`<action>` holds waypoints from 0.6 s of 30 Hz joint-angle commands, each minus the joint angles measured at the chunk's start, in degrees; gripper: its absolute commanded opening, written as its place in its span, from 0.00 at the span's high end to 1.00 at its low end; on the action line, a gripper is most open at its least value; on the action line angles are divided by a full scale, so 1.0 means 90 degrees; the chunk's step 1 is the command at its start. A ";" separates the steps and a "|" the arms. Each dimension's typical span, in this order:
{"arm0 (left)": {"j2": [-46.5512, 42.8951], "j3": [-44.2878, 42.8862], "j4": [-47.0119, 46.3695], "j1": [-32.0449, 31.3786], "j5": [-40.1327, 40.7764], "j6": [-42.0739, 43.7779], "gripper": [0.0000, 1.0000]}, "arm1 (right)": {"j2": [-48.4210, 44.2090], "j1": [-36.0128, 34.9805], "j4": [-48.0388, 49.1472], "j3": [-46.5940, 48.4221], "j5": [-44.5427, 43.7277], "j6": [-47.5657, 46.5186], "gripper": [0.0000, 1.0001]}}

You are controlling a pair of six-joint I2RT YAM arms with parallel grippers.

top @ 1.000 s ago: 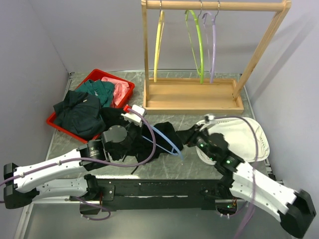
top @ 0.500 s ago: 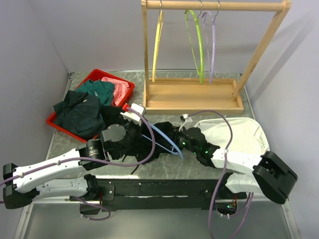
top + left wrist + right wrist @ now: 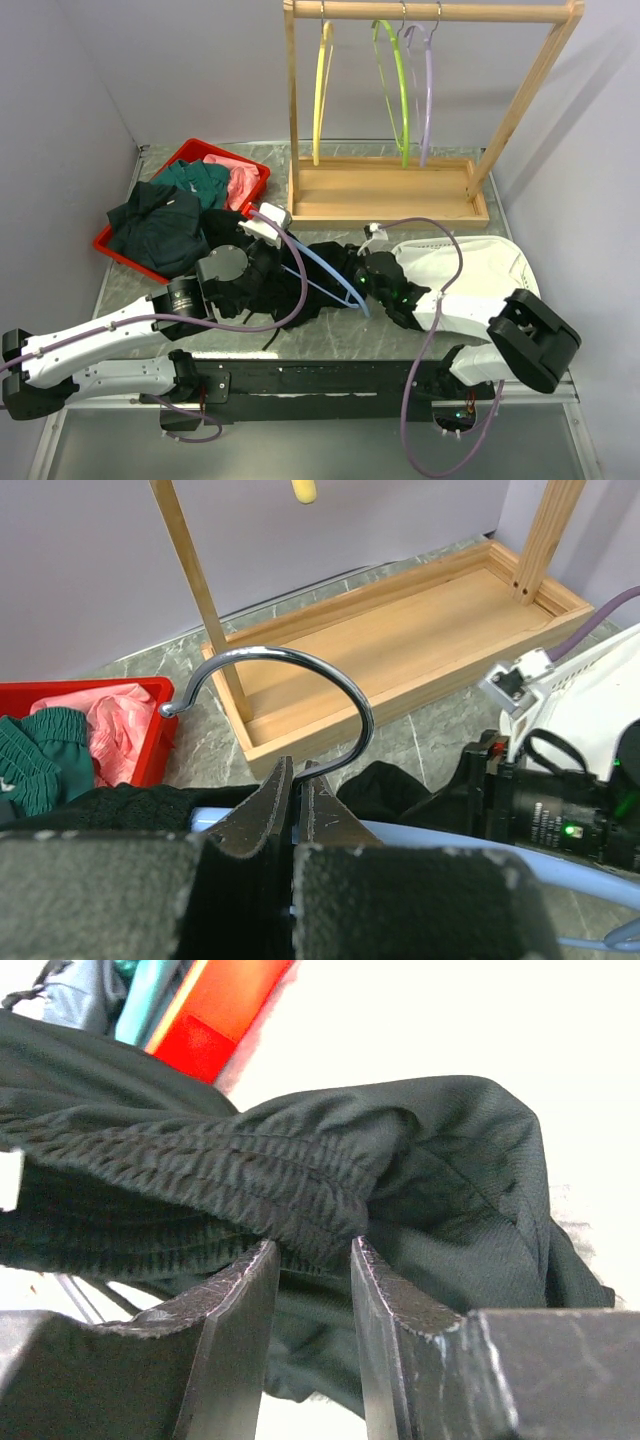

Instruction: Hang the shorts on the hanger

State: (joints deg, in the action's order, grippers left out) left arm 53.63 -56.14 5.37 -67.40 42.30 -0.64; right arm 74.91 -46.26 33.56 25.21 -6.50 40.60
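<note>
The black shorts lie crumpled on the table in front of the rack, and their ribbed waistband fills the right wrist view. The light-blue hanger is held up above them, its metal hook pointing toward the rack. My left gripper is shut on the hook's stem just above the blue neck. My right gripper is at the right edge of the shorts. Its jaws are open, and their tips touch the waistband fold.
A red bin at the left holds dark green clothes and a pink cloth. A wooden rack behind carries yellow, green and lilac hangers. A white basket lies at the right.
My right arm has swung left from the white item and brought its open jaws up to the edge of the shorts. My left gripper has kept hold of the hanger and shifted slightly.
</note>
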 commanded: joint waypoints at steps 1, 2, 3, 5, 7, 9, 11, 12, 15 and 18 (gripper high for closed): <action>-0.0089 -0.0432 -0.0225 0.0047 -0.0071 0.0120 0.99 | 0.0532 -0.0026 0.0547 0.0362 -0.0138 0.0108 0.58; -0.0089 -0.0452 -0.0215 0.0047 -0.0072 0.0111 0.99 | 0.0621 -0.0026 0.0606 0.0430 -0.0079 0.0127 0.58; -0.0080 -0.0452 -0.0206 0.0037 -0.0091 -0.0160 0.99 | 0.0708 -0.0026 0.0655 0.0470 -0.0088 0.0137 0.59; -0.0070 -0.0481 -0.0176 0.0057 -0.0140 -0.0250 0.99 | 0.0846 -0.0026 0.0636 0.0558 -0.0166 0.0167 0.59; -0.0060 -0.0471 -0.0245 0.0057 -0.0023 -0.0387 0.99 | 0.0846 -0.0016 0.0675 0.0529 -0.0283 0.0157 0.59; -0.0031 -0.0481 -0.0283 0.0057 -0.0004 -0.0407 0.99 | 0.0797 -0.0016 0.0685 0.0490 -0.0429 0.0157 0.59; -0.0011 -0.0491 -0.0293 0.0057 0.0104 -0.0446 0.99 | 0.0729 -0.0016 0.0753 0.0431 -0.0527 0.0138 0.58; 0.0008 -0.0500 -0.0313 0.0057 0.0095 -0.0427 0.99 | 0.0729 -0.0016 0.0821 0.0412 -0.0528 0.0128 0.58; 0.0067 -0.0598 -0.0255 0.0057 0.0152 -0.0436 0.99 | 0.0885 0.0003 0.1221 0.0343 -0.0430 0.0167 0.52; 0.0087 -0.0667 -0.0254 0.0066 0.0280 -0.0417 0.99 | 0.1119 -0.0006 0.1670 0.0314 -0.0283 0.0196 0.52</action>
State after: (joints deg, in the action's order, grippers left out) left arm 54.78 -58.04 6.79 -67.13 42.33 -4.21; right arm 83.09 -46.26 40.56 27.79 -8.47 41.80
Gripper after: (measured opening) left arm 0.043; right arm 0.485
